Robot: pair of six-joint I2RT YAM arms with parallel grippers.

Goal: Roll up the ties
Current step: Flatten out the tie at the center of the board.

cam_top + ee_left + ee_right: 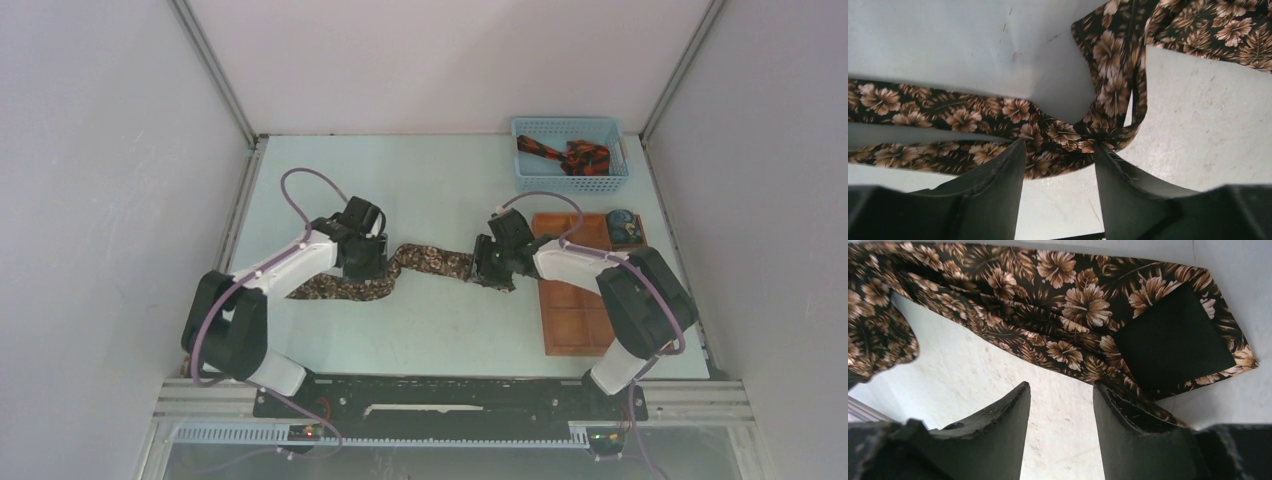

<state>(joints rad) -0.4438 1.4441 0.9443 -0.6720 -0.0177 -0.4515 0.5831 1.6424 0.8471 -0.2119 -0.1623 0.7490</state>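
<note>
Loosely, the brown floral tie [430, 260] was laid on the table [440, 190] to the left of the compartment tray [575, 320], doubled back on itself at the end farther from the tray. That fold was straddled by the left gripper [1058, 150], fingers apart. The pointed end nearest the tray was met by the right gripper [1060, 387], fingers likewise apart. A black and red-orange tie [570, 155] was held in the basket [570, 183] behind the tray.

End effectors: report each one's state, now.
Left end effector: open, a fold of the tie between its fingertips, not clamped.
Right end effector: open, holding nothing, beside the tie's wide end.
</note>
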